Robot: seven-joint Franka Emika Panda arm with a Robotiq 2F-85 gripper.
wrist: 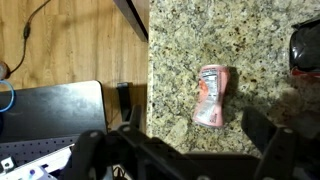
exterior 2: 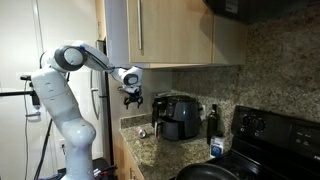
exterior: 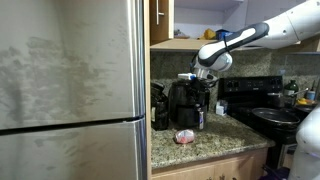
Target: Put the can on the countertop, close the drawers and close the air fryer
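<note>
A pink can [wrist: 211, 96] lies on its side on the speckled granite countertop [wrist: 190, 40]; it also shows in both exterior views [exterior: 185, 136] [exterior 2: 143, 132]. My gripper [wrist: 190, 150] hangs open and empty well above the can, seen in both exterior views [exterior: 192, 78] [exterior 2: 132, 98]. The black air fryer [exterior: 186, 104] [exterior 2: 178, 116] stands on the counter behind the can; its edge shows at the right of the wrist view [wrist: 305, 50]. I cannot tell whether it is open. No drawer front is clearly seen open.
A steel fridge [exterior: 70, 90] fills one side. A black stove [exterior: 262, 110] [exterior 2: 262, 140] with a pan stands beside the counter. A dark bottle [exterior 2: 213, 120] stands by the fryer. Wooden cabinets [exterior 2: 170, 30] hang above. The wood floor [wrist: 70, 40] lies below the counter edge.
</note>
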